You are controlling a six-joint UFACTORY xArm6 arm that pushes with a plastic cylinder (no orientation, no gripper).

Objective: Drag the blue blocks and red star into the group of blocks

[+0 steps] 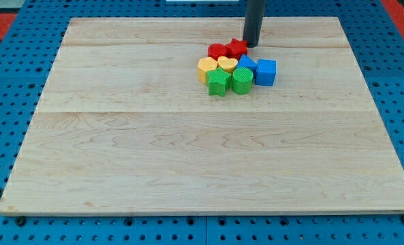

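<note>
All the blocks sit in one tight cluster near the view's top middle of the wooden board (188, 150). The red star (237, 47) lies at the cluster's top, touching a red round block (218, 51) on its left. A blue cube (266, 72) is at the cluster's right, next to a second blue block (247, 66). Below the red ones lie a yellow heart (227, 64) and a yellow hexagon (206, 69). A green star (218, 82) and a green cylinder (242, 80) form the bottom. My tip (252, 45) stands just right of the red star, touching or nearly touching it.
The board lies on a blue pegboard surface (4, 82) that surrounds it. The dark rod comes down from the view's top edge above the cluster.
</note>
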